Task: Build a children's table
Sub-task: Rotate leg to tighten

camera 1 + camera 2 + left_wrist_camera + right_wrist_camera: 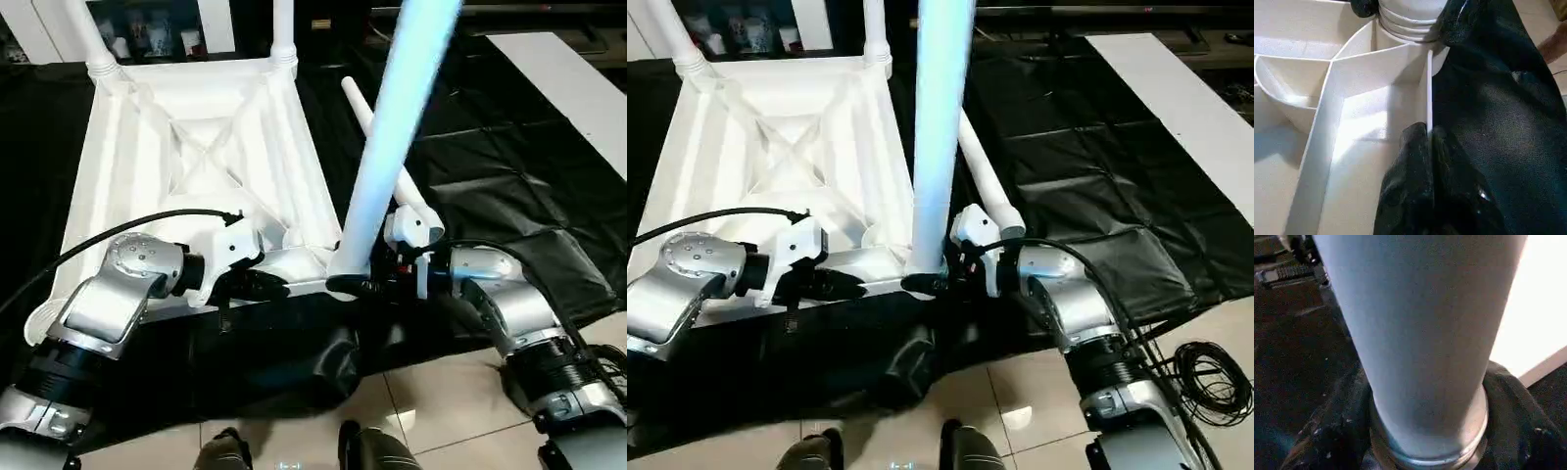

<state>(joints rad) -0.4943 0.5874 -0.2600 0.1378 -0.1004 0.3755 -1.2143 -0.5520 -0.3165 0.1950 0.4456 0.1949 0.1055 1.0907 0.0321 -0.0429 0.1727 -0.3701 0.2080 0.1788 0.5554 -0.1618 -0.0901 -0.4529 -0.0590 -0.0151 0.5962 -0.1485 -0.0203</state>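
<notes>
The white tabletop (pixel 196 147) lies upside down on black cloth, ribbed underside up. Two white legs (pixel 93 39) (pixel 283 29) stand in its far corner sockets. A third leg (pixel 392 147) stands upright at the near right corner socket, and my right gripper (pixel 358 286) is shut around its base, with a black finger (pixel 1337 431) on each side of the tube. My left gripper (pixel 257 284) is shut on the tabletop's near rim, its fingers (pixel 1410 161) pinching the thin white wall. The fourth leg (pixel 982 171) lies loose on the cloth just right of the tabletop.
Black cloth (pixel 1068 157) covers the table under the work. A flat white board (pixel 1176 88) lies at the far right. A coil of black cable (pixel 1210 377) sits on the tiles near my right arm. A cabinet (pixel 147 29) stands behind.
</notes>
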